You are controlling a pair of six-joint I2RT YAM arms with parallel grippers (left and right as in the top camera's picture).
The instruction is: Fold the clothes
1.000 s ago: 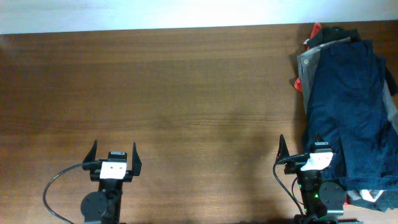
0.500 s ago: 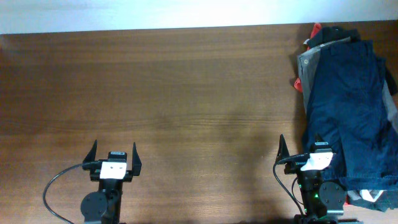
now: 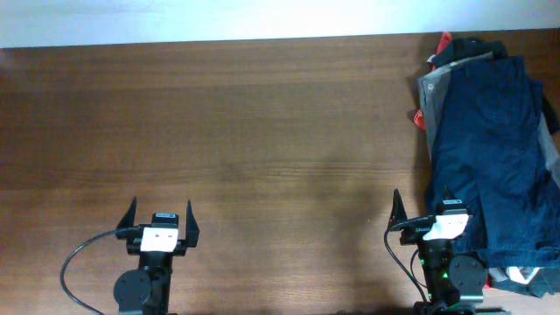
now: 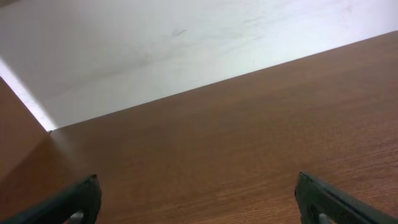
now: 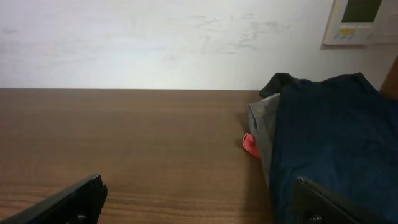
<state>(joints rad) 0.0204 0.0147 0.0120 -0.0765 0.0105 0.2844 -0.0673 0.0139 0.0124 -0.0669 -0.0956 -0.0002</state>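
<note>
The dark navy blue shorts (image 3: 490,149) lie on top of a pile of clothes at the table's right edge; they also show at the right of the right wrist view (image 5: 336,143). My right gripper (image 3: 423,208) is open and empty at the front right, its right finger at the edge of the shorts. My left gripper (image 3: 159,216) is open and empty at the front left, far from the clothes. In the left wrist view only bare wood lies between the fingers (image 4: 74,199).
Under the shorts lie lighter grey trousers (image 3: 430,92), a red garment (image 3: 418,118) and a black garment (image 3: 455,48). The wooden table (image 3: 245,131) ends at a white wall at the back. A wall panel (image 5: 360,18) hangs behind.
</note>
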